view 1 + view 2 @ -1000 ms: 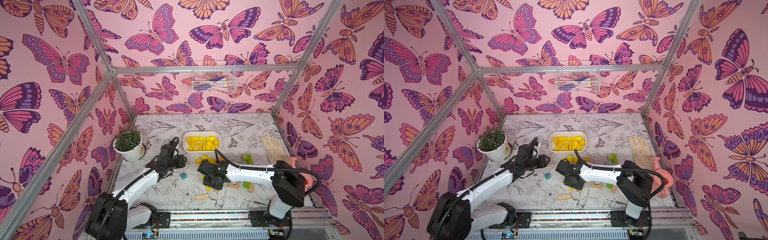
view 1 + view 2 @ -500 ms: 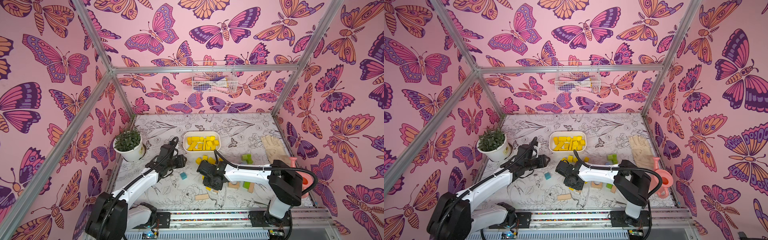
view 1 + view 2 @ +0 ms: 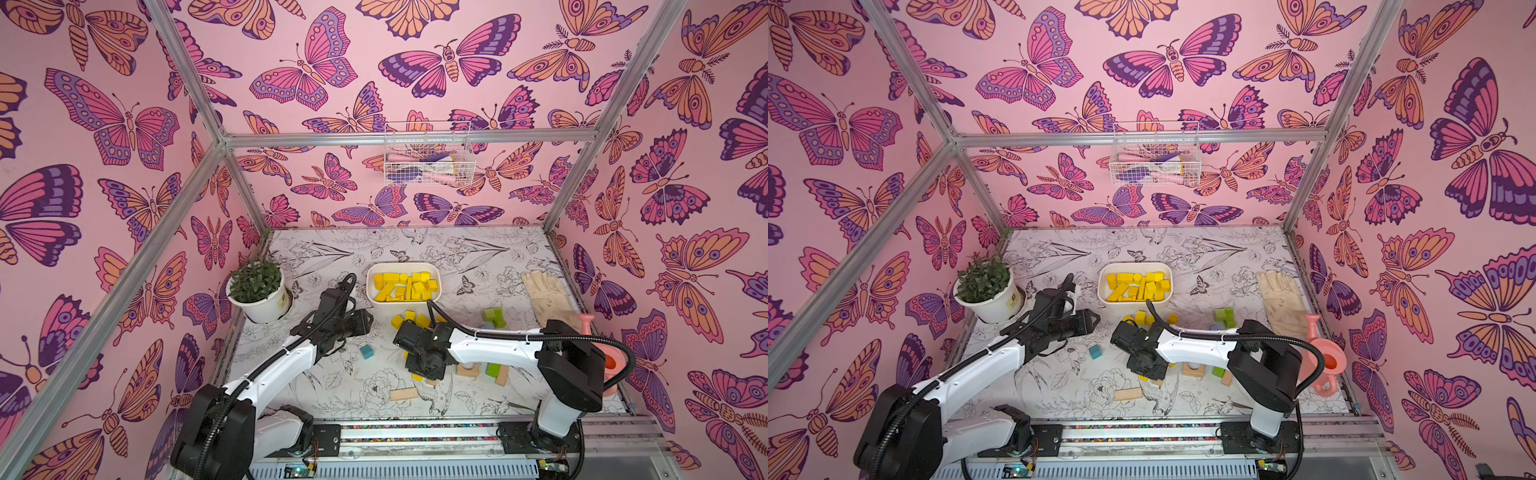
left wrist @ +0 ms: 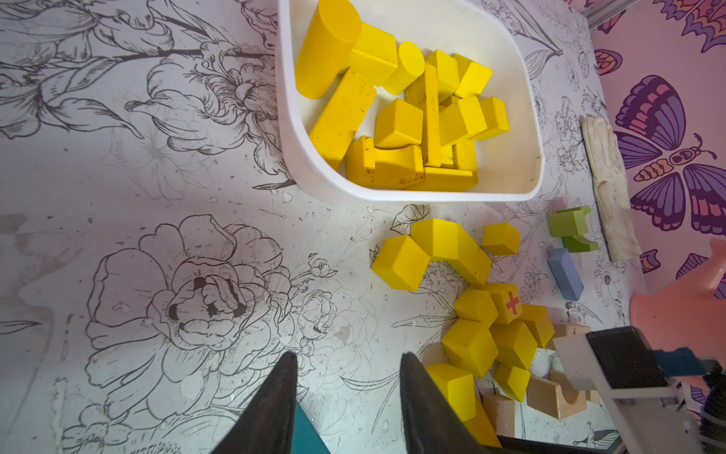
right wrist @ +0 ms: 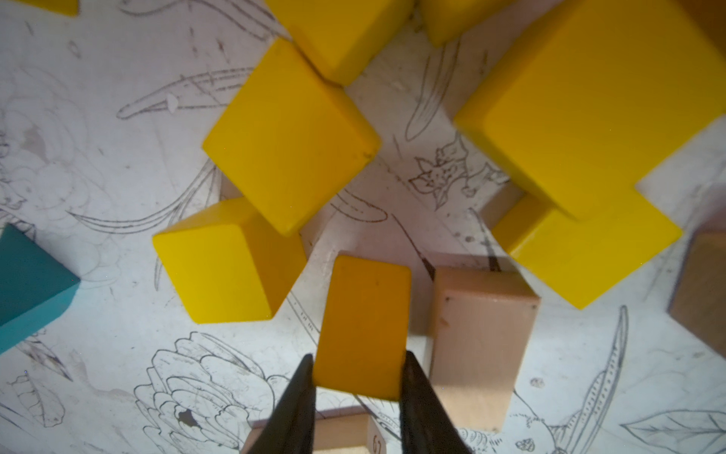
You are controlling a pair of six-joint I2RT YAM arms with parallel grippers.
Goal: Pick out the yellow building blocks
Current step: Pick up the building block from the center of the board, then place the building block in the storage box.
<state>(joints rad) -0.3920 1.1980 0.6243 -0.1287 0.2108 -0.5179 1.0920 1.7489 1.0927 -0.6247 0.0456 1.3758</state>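
Yellow block (image 5: 363,322): clamped between my right gripper (image 5: 358,355) fingers. My left gripper (image 4: 349,355): parted, empty, near white tray (image 4: 286,118).

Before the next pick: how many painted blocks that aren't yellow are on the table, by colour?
Green blocks: 3 (two together at the back, one nearer the front)
Blue block: 1
Teal block: 1
Total: 5 visible

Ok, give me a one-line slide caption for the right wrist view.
Right gripper closed on a yellow block beside a tan block, loose yellow blocks around.
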